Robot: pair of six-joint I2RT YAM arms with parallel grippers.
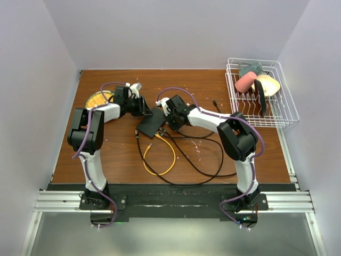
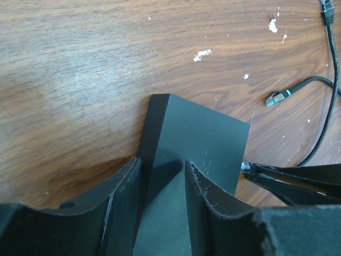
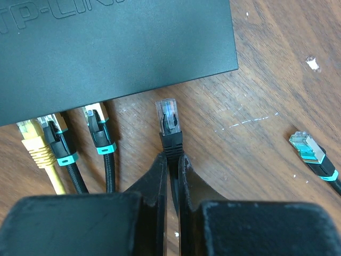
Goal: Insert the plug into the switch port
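Note:
The switch (image 3: 117, 42) is a flat dark box; it also shows in the top view (image 1: 151, 122). Its port edge faces my right gripper, and the sockets are hidden under the top face. My right gripper (image 3: 171, 159) is shut on the black boot of a clear-tipped plug (image 3: 169, 117). The plug points at the port edge, a short gap away, right of three plugs that sit in the switch (image 3: 98, 130). My left gripper (image 2: 162, 162) is shut on the far end of the switch (image 2: 202, 133), with a finger (image 2: 205, 197) on each side.
A loose teal-banded plug (image 3: 309, 152) lies on the wood to the right. Yellow (image 1: 160, 154) and black (image 1: 205, 162) cables loop toward the near edge. A white wire rack (image 1: 285, 114) with dishes stands back right. A yellow plate (image 1: 98, 98) lies back left.

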